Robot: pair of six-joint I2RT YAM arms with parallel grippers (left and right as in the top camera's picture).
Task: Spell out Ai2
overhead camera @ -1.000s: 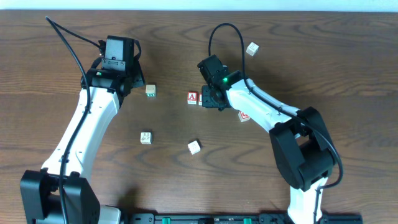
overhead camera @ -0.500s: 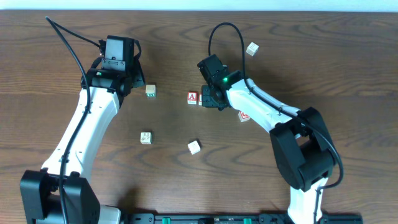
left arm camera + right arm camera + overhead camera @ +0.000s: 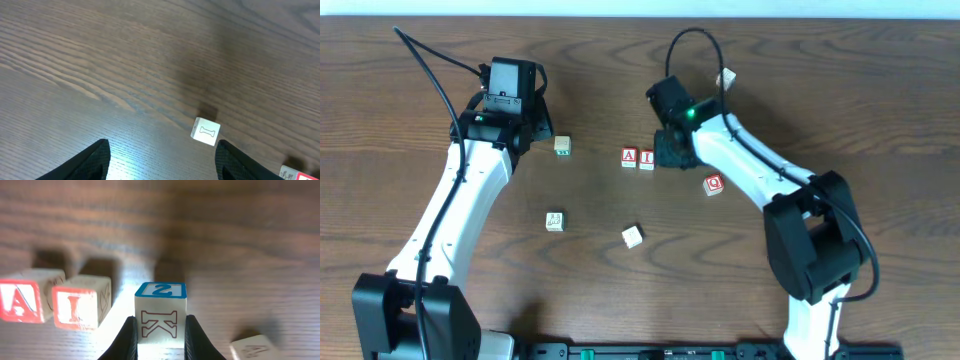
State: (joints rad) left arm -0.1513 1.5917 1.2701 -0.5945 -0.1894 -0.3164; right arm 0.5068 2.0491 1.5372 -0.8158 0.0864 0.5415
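Right pincer [image 3: 160, 336] clenched on 2 cube [image 3: 160, 311], blue 2 on far face, K on near face (resting on desk [image 3: 820, 90] or lifted: cannot tell). I cube [image 3: 80, 302] just beside on left, small gap; A cube [image 3: 24, 300] beyond.

Risks:
- finger clips I cube on release, row skews
- cube tips, K shows
- gap left too wide

Left pincer [image 3: 160, 157] released, well apart.

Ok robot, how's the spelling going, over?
Left hand open, empty. Right hand shut on 2 cube, beside A and I. Nothing between I and 2 cube; Q cube off to the side.
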